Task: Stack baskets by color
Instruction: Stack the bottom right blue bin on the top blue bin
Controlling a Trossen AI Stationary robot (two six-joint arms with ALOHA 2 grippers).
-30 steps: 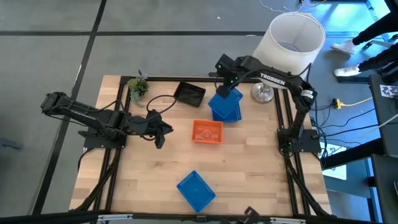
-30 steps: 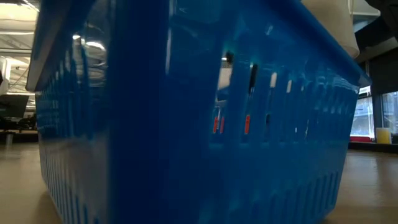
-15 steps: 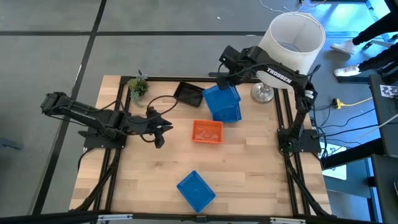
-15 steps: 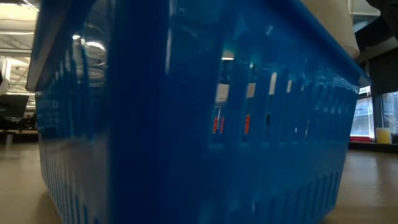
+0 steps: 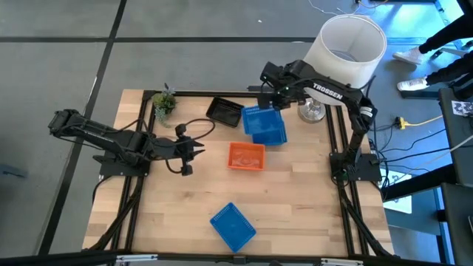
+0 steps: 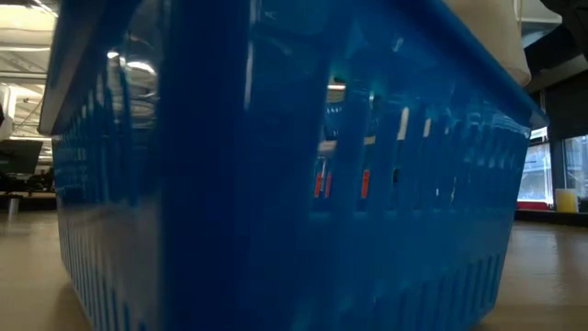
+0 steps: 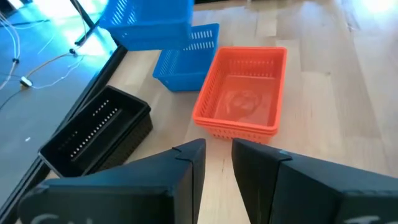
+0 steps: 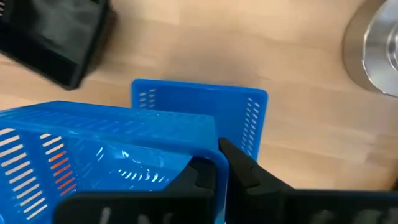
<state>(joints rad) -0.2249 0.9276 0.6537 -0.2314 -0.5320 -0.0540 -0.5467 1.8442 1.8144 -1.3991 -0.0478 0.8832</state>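
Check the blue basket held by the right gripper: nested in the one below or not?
Not nested. The held blue basket, pinched at its rim by the right gripper, hangs tilted above the lower blue basket.

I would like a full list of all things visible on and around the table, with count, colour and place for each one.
blue baskets: three seen; one held tilted above a second at the table's far middle, one alone at the near edge
orange basket: one stack, centre of the table; number in it unclear
black basket: one stack, far side, beside the blue pair
plant: one, green, far left corner
lampshade: one, white, far right corner
metal base: one, silver, below the lampshade
table: one, light wood
left gripper: fingers apart, empty, left of the orange basket
right gripper: shut on the tilted blue basket's rim
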